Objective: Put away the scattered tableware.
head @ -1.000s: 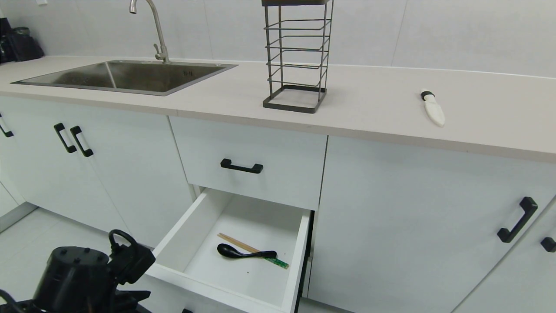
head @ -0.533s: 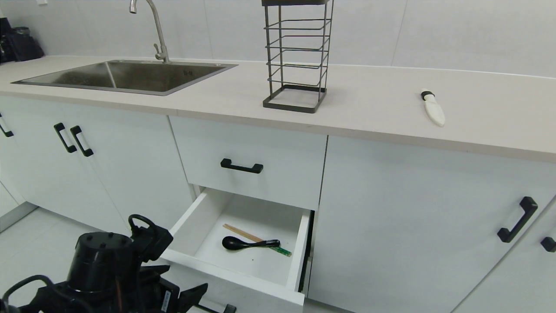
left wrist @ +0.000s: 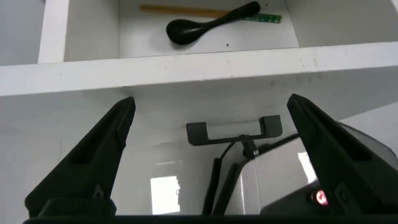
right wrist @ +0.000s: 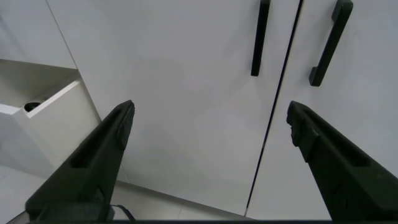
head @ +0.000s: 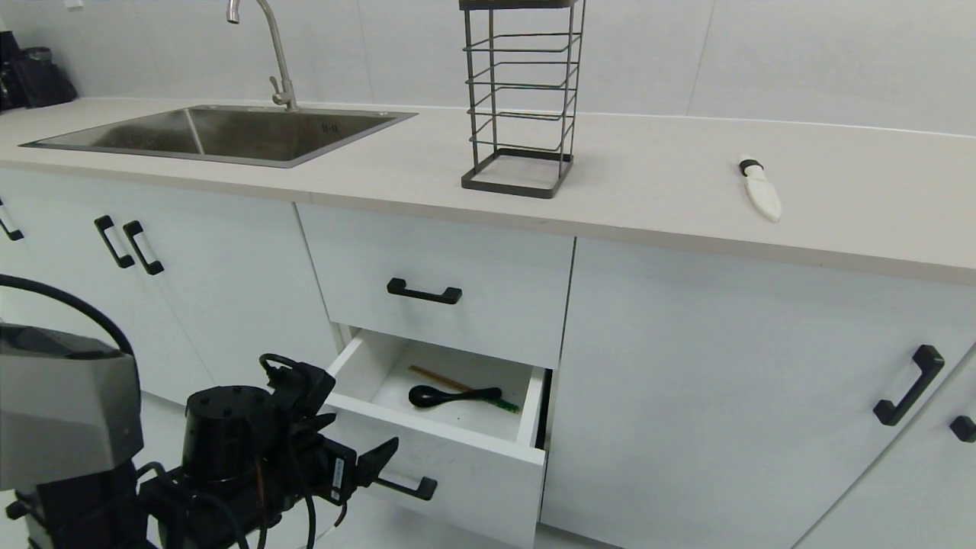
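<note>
Below the countertop (head: 648,183), the drawer (head: 457,465) is standing partly open at lower centre. Our left gripper (left wrist: 211,106) is hovering lower left, fingers spread before its handle (left wrist: 233,132); our right gripper (right wrist: 210,109) is facing cabinet doors (right wrist: 186,93), fingers likewise spread. A white utensil (head: 760,191) is lying upper right, and the black spoon (head: 450,396) is crossing the chopsticks (head: 441,377) inside the drawer.

Spoon (head: 450,396) atop chopsticks (head: 438,377) inside lower drawer (head: 457,457)

Bright, even, soft light; faint shadow under counter (head: 671,191) edge; pale glare patches on glossy drawer front (left wrist: 165,186); head view edges bowed.
</note>
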Motion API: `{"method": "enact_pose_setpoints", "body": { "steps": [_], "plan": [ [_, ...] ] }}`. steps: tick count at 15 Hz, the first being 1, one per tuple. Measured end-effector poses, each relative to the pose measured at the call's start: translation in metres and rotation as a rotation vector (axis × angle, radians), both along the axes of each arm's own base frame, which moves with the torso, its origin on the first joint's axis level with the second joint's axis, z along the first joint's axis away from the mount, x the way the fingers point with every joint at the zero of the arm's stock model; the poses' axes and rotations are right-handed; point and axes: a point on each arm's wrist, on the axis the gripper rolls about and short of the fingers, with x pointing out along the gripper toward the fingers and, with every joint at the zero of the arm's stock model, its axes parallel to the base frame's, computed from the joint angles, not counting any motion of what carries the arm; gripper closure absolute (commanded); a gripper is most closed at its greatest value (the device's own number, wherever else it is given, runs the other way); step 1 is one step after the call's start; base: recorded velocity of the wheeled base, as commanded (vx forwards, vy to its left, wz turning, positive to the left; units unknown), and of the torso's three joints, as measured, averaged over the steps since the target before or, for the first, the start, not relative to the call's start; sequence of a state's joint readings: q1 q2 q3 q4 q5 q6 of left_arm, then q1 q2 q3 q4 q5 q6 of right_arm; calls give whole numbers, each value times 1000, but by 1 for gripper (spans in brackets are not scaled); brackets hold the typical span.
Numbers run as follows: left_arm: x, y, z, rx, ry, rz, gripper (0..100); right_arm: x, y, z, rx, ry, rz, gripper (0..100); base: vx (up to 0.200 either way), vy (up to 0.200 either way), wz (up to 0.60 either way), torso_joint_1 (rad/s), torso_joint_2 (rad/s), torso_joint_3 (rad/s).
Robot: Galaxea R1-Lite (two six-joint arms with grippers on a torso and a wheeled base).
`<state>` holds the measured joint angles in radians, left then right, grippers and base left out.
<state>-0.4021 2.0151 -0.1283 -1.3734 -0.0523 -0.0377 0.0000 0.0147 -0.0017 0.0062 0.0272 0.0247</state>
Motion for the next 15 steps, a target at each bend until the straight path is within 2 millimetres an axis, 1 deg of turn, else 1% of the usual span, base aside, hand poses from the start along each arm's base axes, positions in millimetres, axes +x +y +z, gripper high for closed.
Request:
{"method": "enact_pose_setpoints", "body": {
  "steps": [5, 10, 13, 15],
  "plan": [
    [25, -10, -12, -6, -12, 2, 0, 0, 0, 0, 0, 0, 1, 0, 0, 0, 0, 0, 0, 0],
    [52, -18, -13, -33, -72, 12, 0, 0, 0, 0, 0, 0, 0, 0, 0, 0, 0, 0, 0, 0],
    [68, -20, -13, -48, -108, 27, 0, 0, 0, 0, 0, 1, 0, 0, 0, 0, 0, 0, 0, 0],
    [75, -20, -14, -55, -127, 35, 0, 0, 0, 0, 0, 1, 0, 0, 0, 0, 0, 0, 0, 0]
  ]
}}
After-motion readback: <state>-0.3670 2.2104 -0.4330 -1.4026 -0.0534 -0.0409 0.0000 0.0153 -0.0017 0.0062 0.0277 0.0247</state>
